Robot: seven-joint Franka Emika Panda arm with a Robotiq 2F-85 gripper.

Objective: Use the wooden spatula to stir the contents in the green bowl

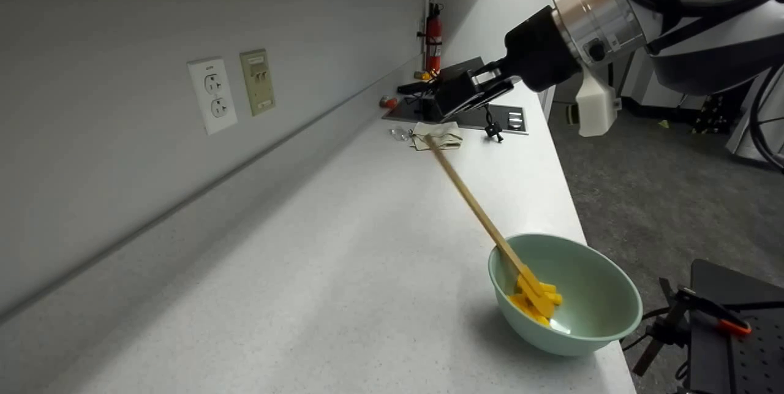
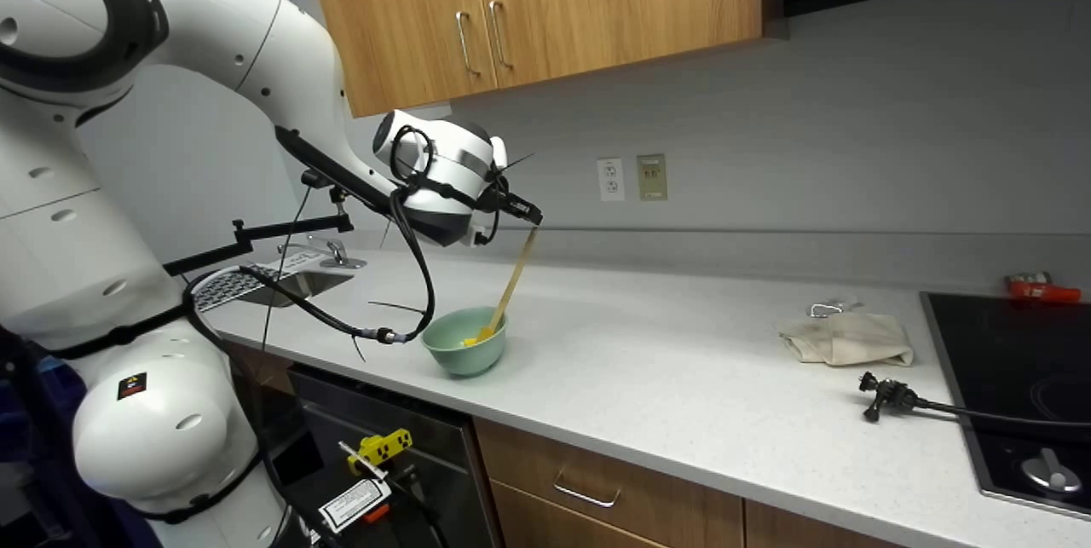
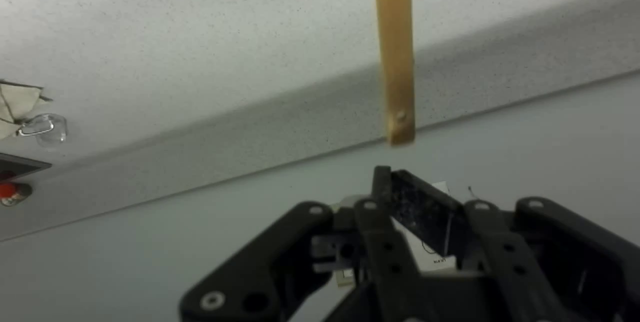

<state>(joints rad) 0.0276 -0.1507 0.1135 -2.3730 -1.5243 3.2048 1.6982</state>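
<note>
Stirring step but apparently no grip: wooden spatula (image 1: pixel 489 227) leans out of the green bowl (image 1: pixel 563 342) on the bench (image 1: pixel 343 271), blade among the yellow contents (image 1: pixel 520 302), end effector (image 3: pixel 391 176) just off the handle's end, fingers (image 3: pixel 425 207) seemingly together on nothing, so next likely spread them, line up, take the handle.

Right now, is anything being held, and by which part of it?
Nothing: the wrist view shows a gap between the wooden spatula and the end effector.

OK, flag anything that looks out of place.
The wooden spatula leans out of the green bowl with its handle end apart from the gripper in the wrist view: odd, since stirring would likely need it gripped.
</note>
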